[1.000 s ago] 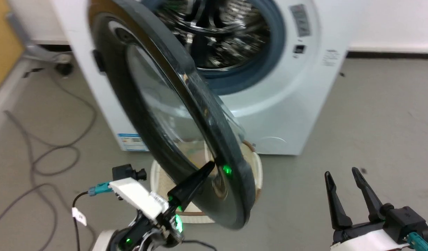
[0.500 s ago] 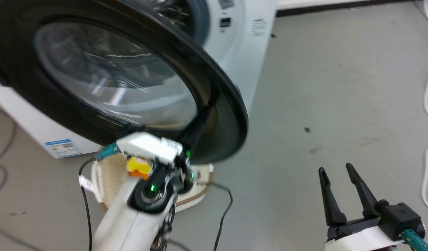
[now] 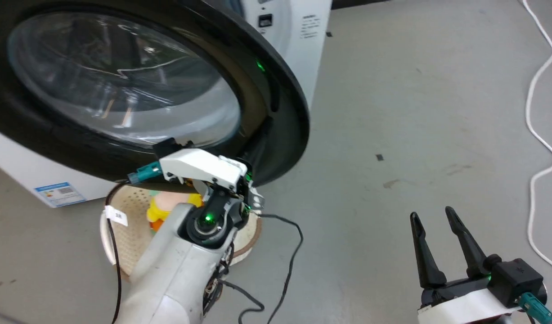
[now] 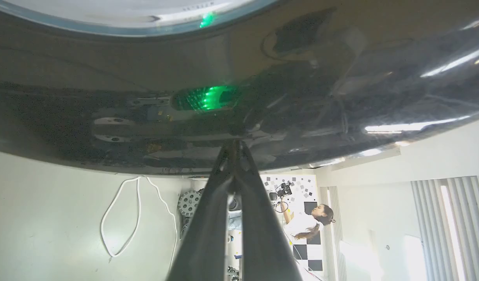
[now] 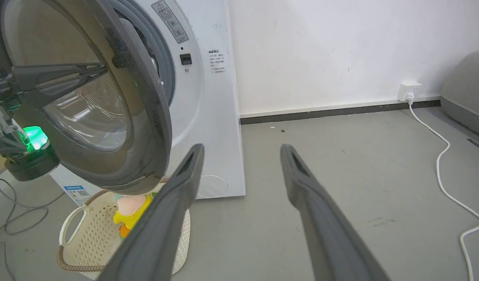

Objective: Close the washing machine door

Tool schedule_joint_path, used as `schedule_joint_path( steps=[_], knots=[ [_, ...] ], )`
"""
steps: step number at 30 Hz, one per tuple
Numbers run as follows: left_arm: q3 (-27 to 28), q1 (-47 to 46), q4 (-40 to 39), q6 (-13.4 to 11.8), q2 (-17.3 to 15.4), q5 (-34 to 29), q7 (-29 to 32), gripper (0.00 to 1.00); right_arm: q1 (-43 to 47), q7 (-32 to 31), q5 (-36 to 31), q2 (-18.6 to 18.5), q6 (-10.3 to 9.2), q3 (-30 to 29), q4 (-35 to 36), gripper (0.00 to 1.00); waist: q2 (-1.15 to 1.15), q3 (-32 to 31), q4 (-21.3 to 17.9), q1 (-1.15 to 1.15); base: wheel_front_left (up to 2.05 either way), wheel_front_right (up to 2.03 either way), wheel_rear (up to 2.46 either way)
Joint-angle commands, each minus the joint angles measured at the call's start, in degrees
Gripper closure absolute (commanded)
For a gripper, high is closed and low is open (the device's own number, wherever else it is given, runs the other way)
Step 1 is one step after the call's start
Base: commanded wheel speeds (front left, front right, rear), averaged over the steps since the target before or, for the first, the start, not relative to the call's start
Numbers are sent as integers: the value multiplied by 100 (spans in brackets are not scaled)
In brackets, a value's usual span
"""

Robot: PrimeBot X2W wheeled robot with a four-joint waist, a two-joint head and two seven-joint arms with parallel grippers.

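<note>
Down low, the right gripper (image 3: pixel 431 212) is parked with fingers spread, well off to the side. The left gripper (image 4: pixel 233 143), fingers pinched together, is pressed tip-first against the black rim of the washing machine door (image 3: pixel 289 121). The door's hung ajar, and the washing machine (image 3: pixel 311 54) is right behind it.

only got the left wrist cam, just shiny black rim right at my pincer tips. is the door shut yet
Observer: No. The right wrist view shows the door standing well off the washing machine, with a wide gap on its free side.
Operator: wheres my right pincer
Observer: The right pincer is open and hangs over the floor, away from the machine, touching nothing.
Operator: anything under the door
Observer: A cream basket with a yellow toy in it sits on the floor below the door's lower rim.
</note>
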State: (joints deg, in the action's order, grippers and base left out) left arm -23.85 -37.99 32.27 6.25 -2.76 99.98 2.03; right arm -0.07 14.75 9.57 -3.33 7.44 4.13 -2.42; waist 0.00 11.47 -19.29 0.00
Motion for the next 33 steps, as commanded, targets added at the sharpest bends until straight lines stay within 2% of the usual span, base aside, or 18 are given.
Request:
schedule_joint_path(
  steps=[1,7,9,16,18,21,24,27,29,30,33],
  knots=[
    [-89,90,17,63,-15,-54,52,100,-44,25,51,33,5,-25,20,0,0,-103,177,0,0,0,0],
    [-441,704,-491,118,-255,-522,70,100,36,25,5,9,5,-65,25,0,0,-423,662,0,0,0,0],
    [-483,1022,-853,121,-454,-703,-35,100,64,25,-2,-21,5,-50,29,0,0,-519,797,0,0,0,0],
    [-1051,1862,-1765,114,-1637,-2646,-1061,100,251,25,-55,-163,5,-82,88,0,0,-819,1390,0,0,0,0],
    [-1097,1979,-1913,-14,-1903,-3249,-1404,100,307,25,-34,-188,5,-121,103,0,0,-890,1553,0,0,0,0],
    [-988,2144,-2133,-338,-2103,-4091,-1650,100,400,25,-2,-211,5,-202,131,0,0,-976,1777,0,0,0,0],
    [-495,2374,-2509,-710,-2088,-4945,-1696,100,431,25,24,-239,5,-195,145,0,0,-1026,1936,0,0,0,0],
    [147,2800,-2994,-952,-1879,-5855,-1700,100,442,25,35,-254,5,-169,162,0,0,-1079,2052,0,0,0,0],
    [497,3119,-3241,-1007,-1713,-6342,-1700,100,451,25,30,-259,5,-155,160,0,0,-1111,2105,0,0,0,0],
    [771,3430,-3418,-1015,-1516,-6686,-1701,100,454,25,34,-271,5,-125,156,0,0,-1129,2142,0,0,0,0],
    [1012,3802,-3558,-988,-1318,-7169,-1701,100,461,25,41,-283,5,-100,153,0,0,-1143,2178,0,0,0,0]
  ],
)
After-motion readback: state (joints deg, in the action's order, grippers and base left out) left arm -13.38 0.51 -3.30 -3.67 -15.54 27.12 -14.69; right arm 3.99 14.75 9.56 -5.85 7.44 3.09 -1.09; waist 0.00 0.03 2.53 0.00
